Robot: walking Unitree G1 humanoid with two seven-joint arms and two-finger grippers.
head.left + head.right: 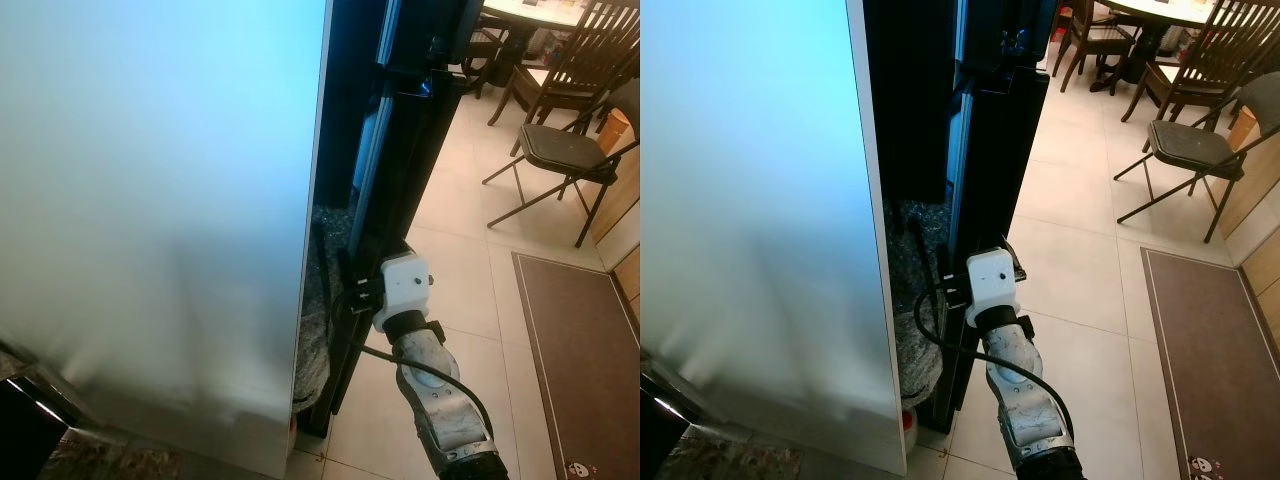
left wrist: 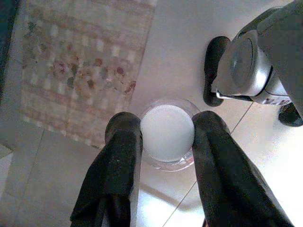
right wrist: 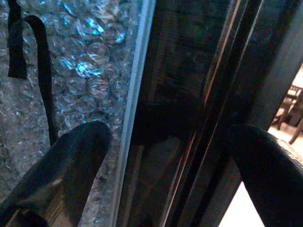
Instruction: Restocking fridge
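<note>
1. Door-opening step: right pincer (image 3: 165, 156) gapes wide astride the black fridge door (image 1: 990, 150) edge, gripping nothing.
2. Left pincer (image 2: 163, 142) clamps a white-capped bottle (image 2: 167, 132), low, away from the fridge door.
3. Next, I judge: close on that edge, pull.

Fridge door (image 1: 150, 200) blurred and cropped at frame edges, hides fridge interior; right pincer (image 3: 165, 165) tips buried behind black door edge (image 1: 985, 180); bottle (image 2: 167, 133) body hidden under its cap.

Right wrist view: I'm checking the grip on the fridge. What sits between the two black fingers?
In the right wrist view, the black fridge door edge stands between the right gripper's spread fingers, bubble wrap beside it.
</note>
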